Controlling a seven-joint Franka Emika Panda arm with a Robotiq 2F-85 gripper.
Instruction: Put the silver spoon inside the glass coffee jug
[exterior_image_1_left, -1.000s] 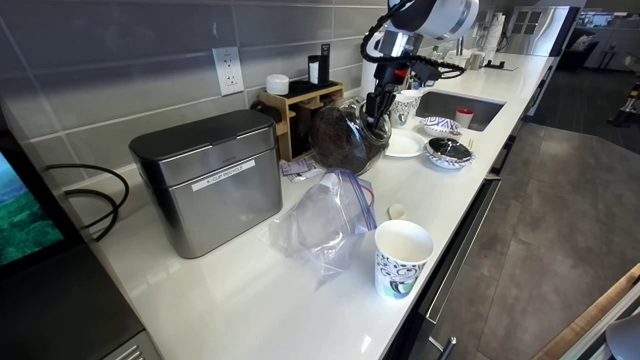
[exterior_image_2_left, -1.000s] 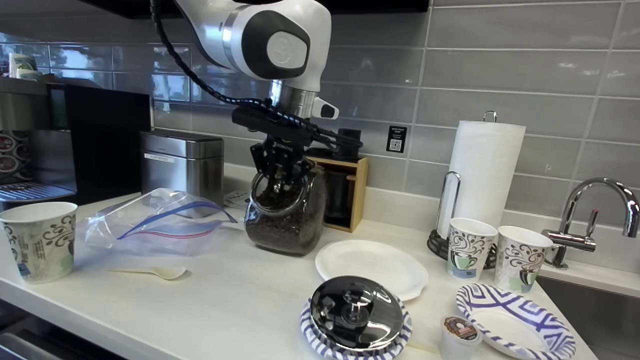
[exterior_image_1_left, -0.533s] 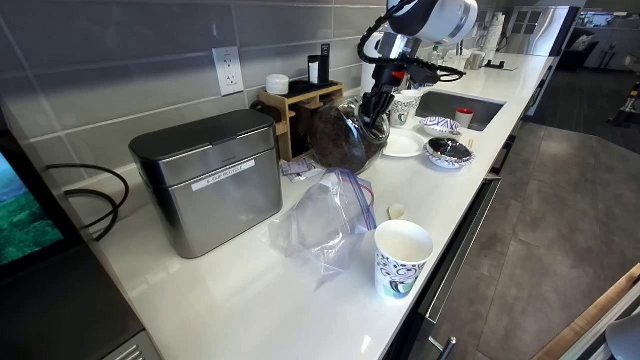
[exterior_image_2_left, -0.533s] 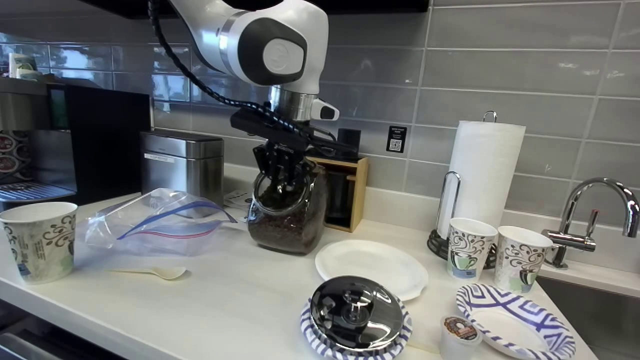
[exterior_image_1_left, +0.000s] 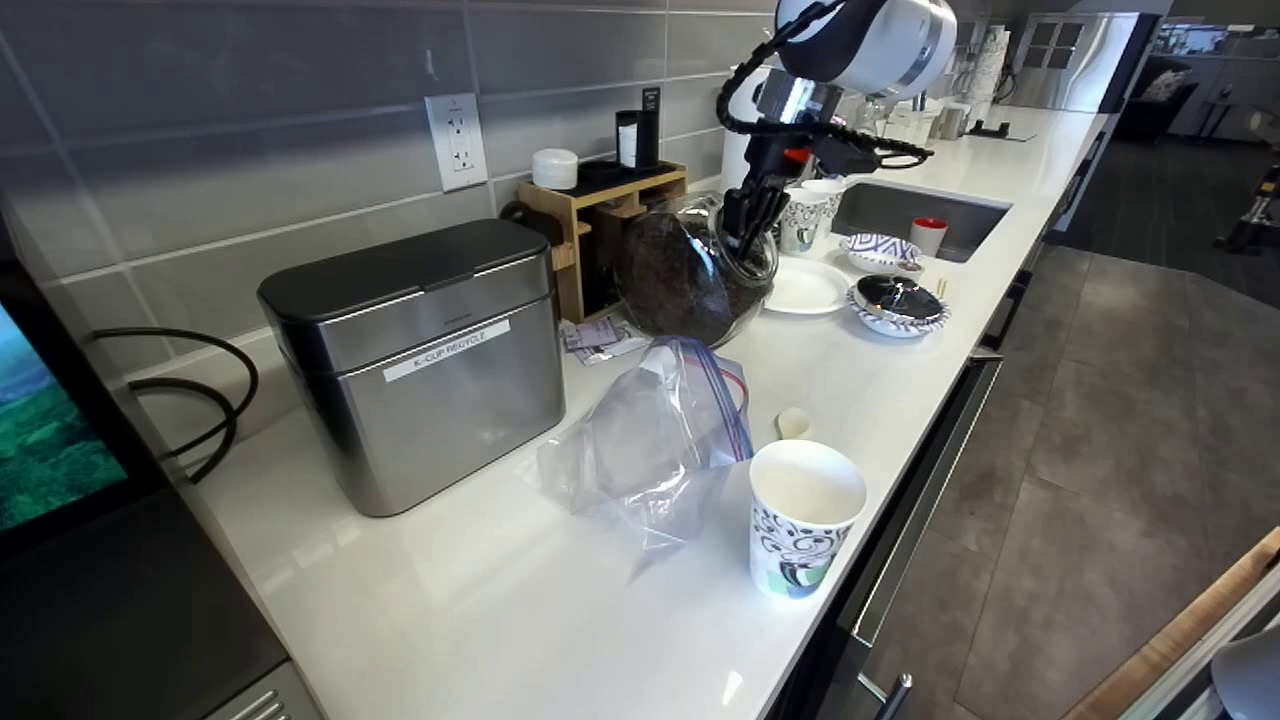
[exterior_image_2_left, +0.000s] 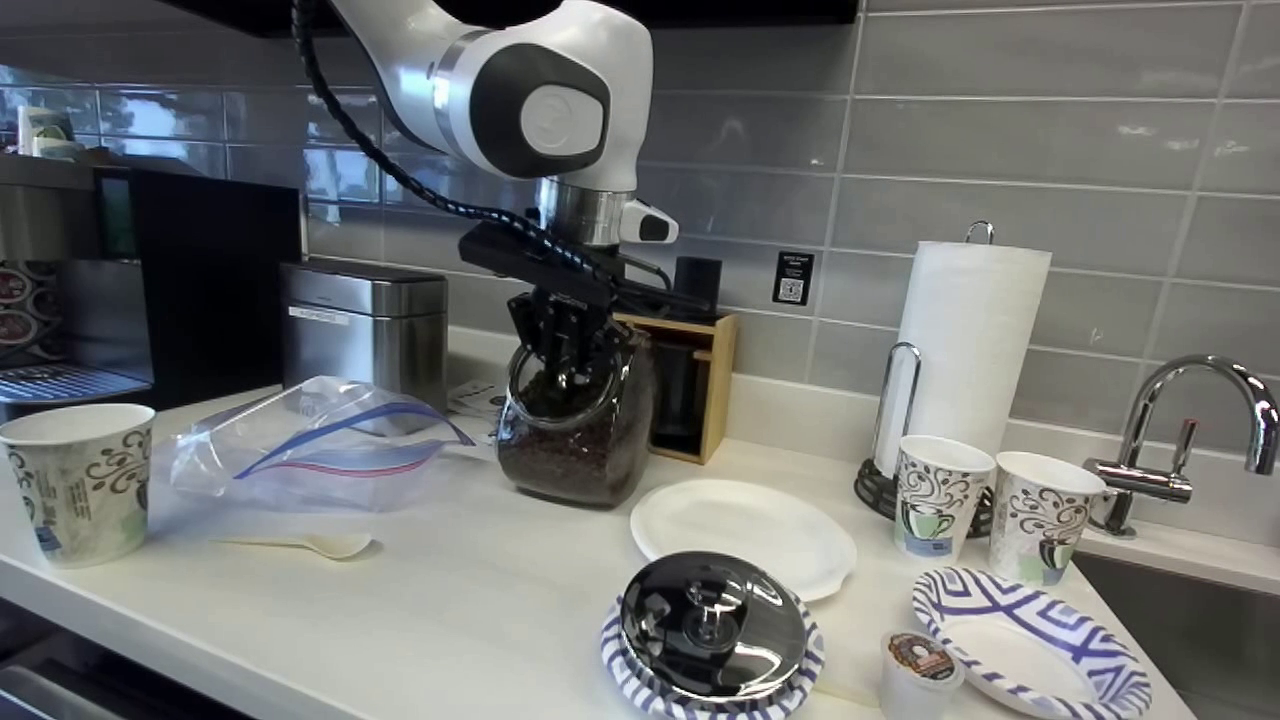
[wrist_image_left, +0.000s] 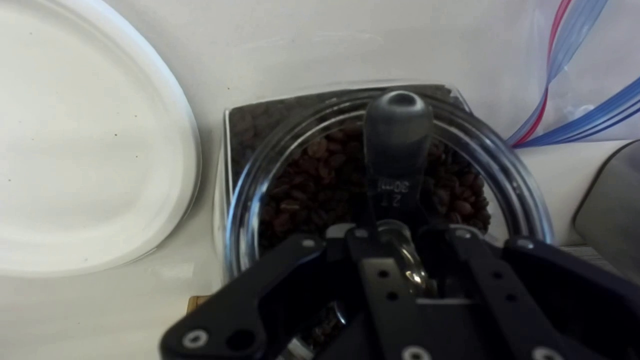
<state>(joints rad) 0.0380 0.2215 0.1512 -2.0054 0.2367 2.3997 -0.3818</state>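
Observation:
The glass coffee jug is a clear tilted-mouth jar holding brown coffee beans. It stands on the counter in both exterior views. Its round rim fills the middle of the wrist view. My gripper points down with its fingers in the jug's mouth. In the wrist view my gripper is partly closed around the silver spoon. The spoon looks dark grey in the shade, with "2 T 30ml" on its handle. Its rounded handle end reaches over the rim. The spoon's bowl is mostly hidden by the fingers.
A clear zip bag lies beside the jug. A pale plastic spoon and a paper cup are near the front edge. A white plate and a chrome lid stand close. A wooden rack is behind the jug.
My gripper has shifted a little, and the jug has moved slightly with it, a little right in an exterior view. The jug's mouth still surrounds the fingers.

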